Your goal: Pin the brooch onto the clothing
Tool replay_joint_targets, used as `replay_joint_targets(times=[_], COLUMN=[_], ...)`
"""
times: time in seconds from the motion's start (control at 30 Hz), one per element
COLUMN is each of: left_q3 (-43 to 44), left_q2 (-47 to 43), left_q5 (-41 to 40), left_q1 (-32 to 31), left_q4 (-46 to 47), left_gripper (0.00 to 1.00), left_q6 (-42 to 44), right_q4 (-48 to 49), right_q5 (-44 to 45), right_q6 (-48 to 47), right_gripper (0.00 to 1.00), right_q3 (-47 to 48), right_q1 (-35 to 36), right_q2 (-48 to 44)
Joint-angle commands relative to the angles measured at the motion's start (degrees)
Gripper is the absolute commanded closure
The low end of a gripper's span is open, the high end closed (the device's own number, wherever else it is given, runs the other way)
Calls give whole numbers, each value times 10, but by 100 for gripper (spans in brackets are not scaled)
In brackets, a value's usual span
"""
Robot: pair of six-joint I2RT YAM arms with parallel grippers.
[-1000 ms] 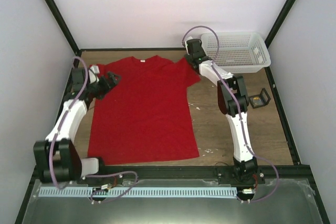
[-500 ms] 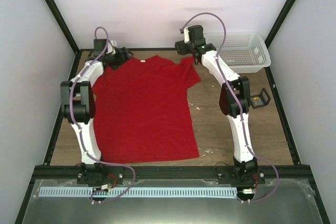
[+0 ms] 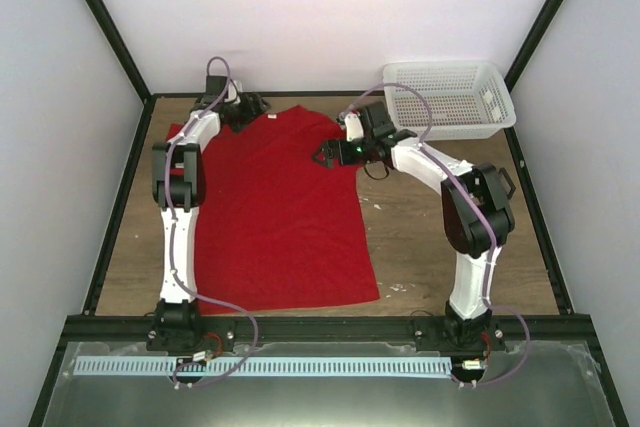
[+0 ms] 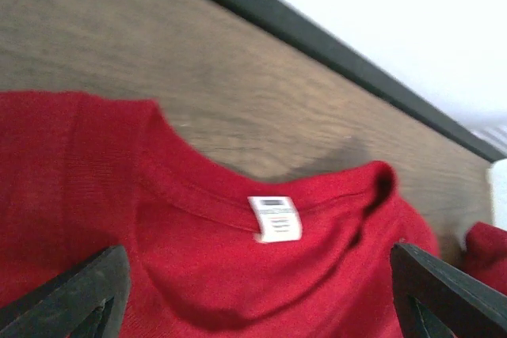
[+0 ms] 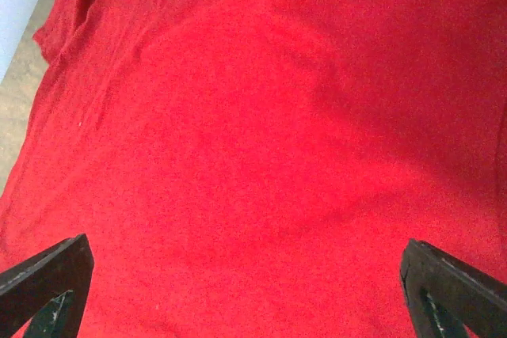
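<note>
One red T-shirt (image 3: 270,217) lies flat on the bench (image 3: 430,237), its long axis running away from the arm bases and its neck at the far end. Its single white label (image 4: 275,218) sits just ahead of the wide-spread jaws of the left gripper (image 4: 257,252). The right gripper (image 5: 245,255) (jaws equally wide) hangs over the shirt's cloth, and one white mesh basket (image 3: 455,130) sits beyond it to its right, its contents too small to tell.

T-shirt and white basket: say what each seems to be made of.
T-shirt: soft matte fabric, probably cotton jersey. It lies limp with shallow creases, has a fine-grained surface, and carries a sewn white label at the collar band.
Basket: rigid white plastic, most likely, with evenly moulded mesh walls holding their shape.
</note>
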Motion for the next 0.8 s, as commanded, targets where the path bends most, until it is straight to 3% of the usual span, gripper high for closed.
replay_joint_targets(times=[0.0, 0.3, 0.57, 0.77], left_q3=[40, 41, 82, 109], left_q2=[46, 91, 101, 100], left_q5=[-19, 25, 36, 36], left_q1=[7, 48, 52, 41], left_q4=[-14, 43, 41, 23], left_gripper=[10, 10, 9, 8], left_q6=[-12, -75, -63, -37], right_q4=[48, 83, 144, 138], right_q5=[-52, -93, -37, -8], right_q6=[29, 21, 69, 83], right_gripper=[0, 0, 0, 0], right_q3=[-57, -132, -274, -355], right_q1=[-2, -2, -5, -15], right_q2=[-33, 4, -25, -88])
